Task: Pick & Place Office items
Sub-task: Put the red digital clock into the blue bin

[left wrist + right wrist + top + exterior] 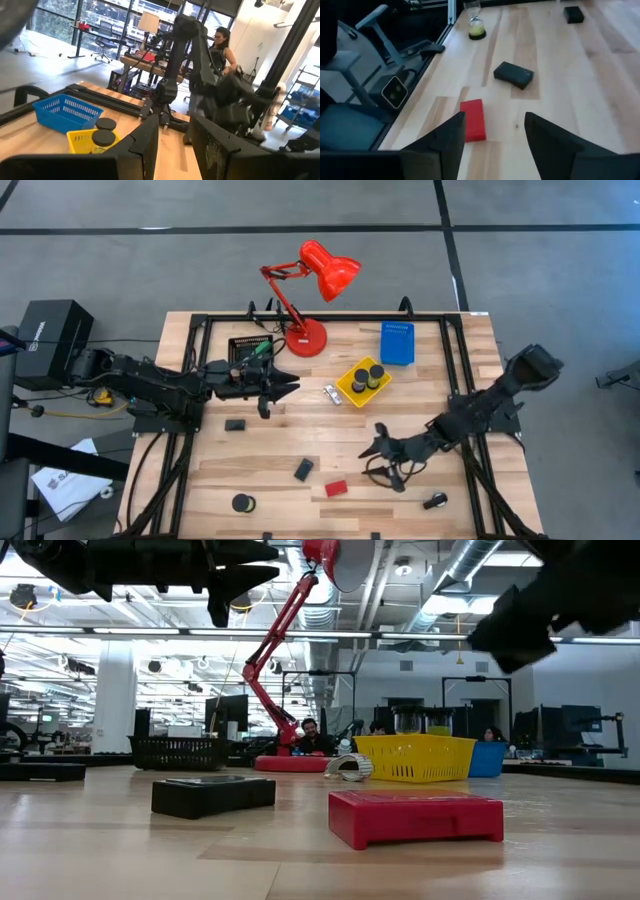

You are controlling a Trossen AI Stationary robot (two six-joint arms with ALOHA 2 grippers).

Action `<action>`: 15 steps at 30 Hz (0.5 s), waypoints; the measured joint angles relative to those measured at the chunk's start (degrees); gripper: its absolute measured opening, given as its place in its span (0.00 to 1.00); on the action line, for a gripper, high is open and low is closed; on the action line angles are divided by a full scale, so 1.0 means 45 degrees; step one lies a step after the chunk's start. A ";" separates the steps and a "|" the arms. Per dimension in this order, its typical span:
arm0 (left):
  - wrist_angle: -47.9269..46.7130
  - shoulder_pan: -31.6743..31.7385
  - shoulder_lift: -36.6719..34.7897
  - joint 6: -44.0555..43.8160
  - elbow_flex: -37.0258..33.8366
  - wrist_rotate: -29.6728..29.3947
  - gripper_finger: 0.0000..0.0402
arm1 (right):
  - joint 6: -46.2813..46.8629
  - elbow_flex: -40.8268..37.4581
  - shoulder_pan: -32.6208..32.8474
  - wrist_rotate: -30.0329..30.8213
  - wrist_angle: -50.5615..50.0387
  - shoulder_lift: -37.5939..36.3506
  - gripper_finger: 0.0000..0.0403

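The right gripper [375, 448] hovers with jaws released and empty, facing the red block [472, 120] that lies on the worktop [280, 450] just ahead. It probably should drop straight over the block's narrow sides. The left gripper [290, 388] waits near the lamp [310, 290], jaws parted.

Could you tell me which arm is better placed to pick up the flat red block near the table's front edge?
The right arm. Its open right gripper already points at the flat red rectangular block, with nothing between them. The open left gripper is raised beside the black mesh tray, farther from that block.
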 joint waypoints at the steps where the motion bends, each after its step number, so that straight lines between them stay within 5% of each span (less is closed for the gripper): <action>1: 0.0000 0.0000 0.0004 -0.0209 0.0000 0.0006 0.27 | 0.0004 0.0032 0.0057 -0.0002 0.0518 0.0522 0.47; 8: 0.0000 0.0000 0.0004 -0.1050 0.0000 0.0039 0.27 | -0.0119 0.1481 0.0324 0.0007 0.1498 0.3846 0.41; 15: 0.0000 0.0000 0.0004 -0.1140 0.0000 0.0034 0.27 | -0.2461 0.3430 0.0052 0.0023 0.1158 0.6052 0.39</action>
